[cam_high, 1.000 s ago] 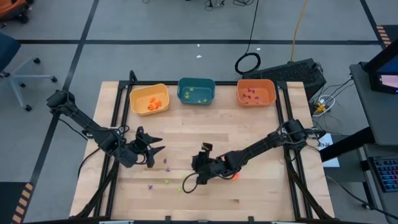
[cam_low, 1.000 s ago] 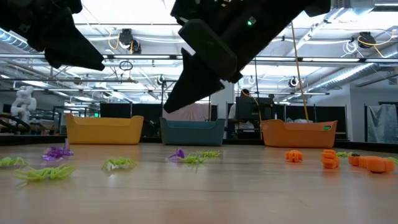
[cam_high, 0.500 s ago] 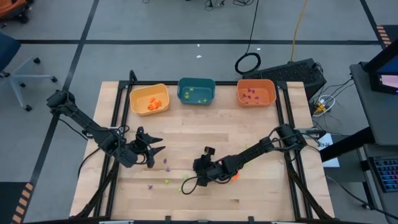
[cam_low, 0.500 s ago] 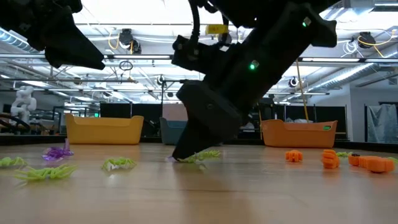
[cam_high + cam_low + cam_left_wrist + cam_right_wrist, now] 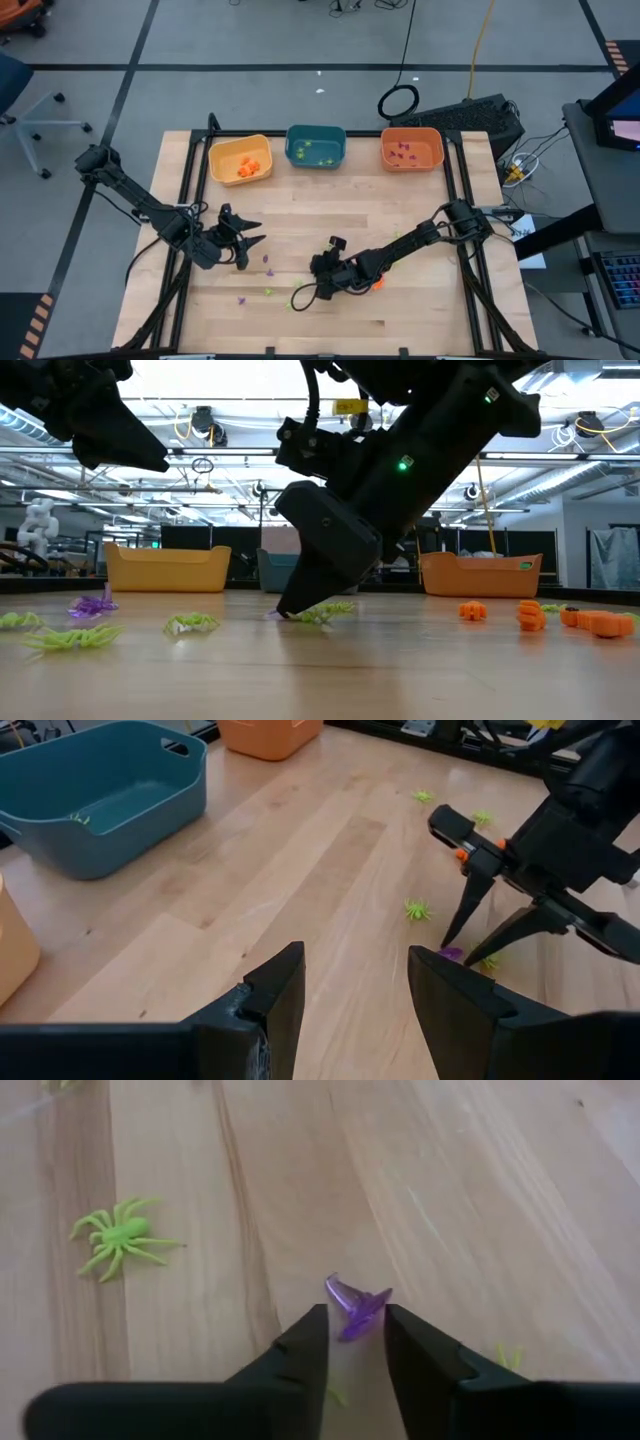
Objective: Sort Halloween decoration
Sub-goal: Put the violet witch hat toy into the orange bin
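Small Halloween trinkets lie scattered on the wooden table: a purple one (image 5: 356, 1310), green spiders (image 5: 120, 1235) (image 5: 190, 623) and orange pieces (image 5: 530, 616). My right gripper (image 5: 355, 1318) is down at the tabletop in the middle near part (image 5: 298, 299), pointing slantwise down. Its fingertips stand narrowly apart on either side of the purple trinket, which rests on the wood. My left gripper (image 5: 250, 245) hovers open above the table's left half with nothing between its fingers (image 5: 355, 970). My right gripper's fingertips (image 5: 318, 1320) stand close beside the purple trinket's body (image 5: 352, 1316), one on each side, coming slantwise from above. I cannot tell whether they touch it. The trinket lies flat on the table.
A yellow bin (image 5: 240, 160), a teal bin (image 5: 316, 147) and an orange bin (image 5: 411, 149) stand in a row along the far edge, each with a few trinkets inside. More purple and green pieces (image 5: 268, 259) lie between the two grippers.
My right gripper has sunk to the tabletop and rolled a little, and its fingertips now stand down at the purple trinket. It has stayed there for the last half second. The trinkets lie where they were.
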Action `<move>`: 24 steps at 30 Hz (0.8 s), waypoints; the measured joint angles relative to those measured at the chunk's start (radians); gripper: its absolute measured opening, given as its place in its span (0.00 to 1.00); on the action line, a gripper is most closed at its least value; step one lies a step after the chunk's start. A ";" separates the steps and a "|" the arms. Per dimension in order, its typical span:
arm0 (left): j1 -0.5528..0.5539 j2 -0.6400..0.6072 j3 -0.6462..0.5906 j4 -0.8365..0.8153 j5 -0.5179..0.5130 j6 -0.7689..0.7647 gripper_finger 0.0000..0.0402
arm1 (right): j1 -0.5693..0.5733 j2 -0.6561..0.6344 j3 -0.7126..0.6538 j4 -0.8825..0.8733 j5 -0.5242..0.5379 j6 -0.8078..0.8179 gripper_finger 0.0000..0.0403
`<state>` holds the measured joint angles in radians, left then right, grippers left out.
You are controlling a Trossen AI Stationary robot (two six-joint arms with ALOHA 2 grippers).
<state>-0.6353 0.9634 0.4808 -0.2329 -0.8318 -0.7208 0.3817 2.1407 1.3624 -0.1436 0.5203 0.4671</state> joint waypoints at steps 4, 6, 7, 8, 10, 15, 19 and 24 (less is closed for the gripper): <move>0.000 0.000 0.000 0.000 0.000 0.000 0.44 | 0.000 0.000 0.000 -0.003 -0.001 -0.008 0.10; 0.000 0.000 0.000 0.000 0.000 0.000 0.44 | 0.000 0.000 0.000 -0.005 0.000 -0.009 0.04; 0.000 0.000 0.000 0.000 0.000 0.000 0.44 | 0.000 0.000 0.000 -0.006 0.001 -0.014 0.02; 0.000 0.000 0.000 0.000 0.000 0.000 0.44 | 0.000 0.000 0.000 -0.006 0.002 -0.021 0.01; 0.000 0.000 0.000 0.000 0.000 0.000 0.44 | 0.000 0.000 0.000 -0.006 0.003 -0.024 0.01; 0.000 0.000 0.000 0.000 0.000 0.000 0.44 | 0.000 0.001 0.000 0.000 0.008 -0.044 0.00; 0.000 0.000 0.000 0.000 0.000 0.000 0.44 | 0.007 -0.002 0.000 0.005 0.034 -0.069 0.00; 0.000 0.000 0.000 0.000 0.000 0.001 0.44 | 0.019 -0.020 0.004 0.010 0.034 -0.088 0.00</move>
<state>-0.6353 0.9634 0.4808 -0.2331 -0.8317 -0.7200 0.4002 2.1202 1.3663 -0.1332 0.5547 0.3791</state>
